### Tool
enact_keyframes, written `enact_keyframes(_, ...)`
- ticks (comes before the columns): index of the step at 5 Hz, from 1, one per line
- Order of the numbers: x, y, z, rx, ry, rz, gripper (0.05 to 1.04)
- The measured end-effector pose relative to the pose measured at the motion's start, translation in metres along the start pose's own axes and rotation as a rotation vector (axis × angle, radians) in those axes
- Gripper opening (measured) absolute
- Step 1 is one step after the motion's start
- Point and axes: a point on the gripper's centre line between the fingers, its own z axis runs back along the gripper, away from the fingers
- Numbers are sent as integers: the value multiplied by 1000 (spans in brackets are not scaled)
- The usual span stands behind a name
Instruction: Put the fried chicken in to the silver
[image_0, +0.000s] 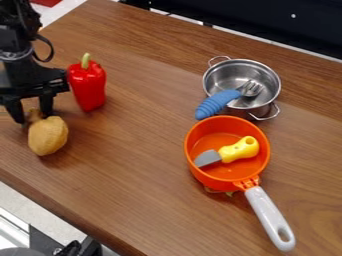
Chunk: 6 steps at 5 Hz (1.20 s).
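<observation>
At left, gripper (33, 116), fingers apart, fried chicken (48, 135) by its tips (plump one), silver pot (224, 75) upper right.

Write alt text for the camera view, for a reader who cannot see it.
A black robot gripper hangs, fingers apart, at the narrow end of a fried chicken leg on a wooden table, near a red pepper. To the right, a silver pot holds a blue-handled fork; nearer the camera, an orange pan holds a yellow-handled knife.

Open end effector (31, 117) at the fried chicken (48, 136), red pepper (87, 86) alongside, silver pot (226, 76) well apart
</observation>
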Motion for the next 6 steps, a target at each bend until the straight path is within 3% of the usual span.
enact_keyframes(1,-2,8,0,8,25,-5,219)
enact_keyframes(3,-5,18,5,-32,114,-24,194)
enact_keyframes(5,-11,4,50,-117,196,-35,194)
enact_keyframes(6,-25,-19,73,-179,211,-60,194)
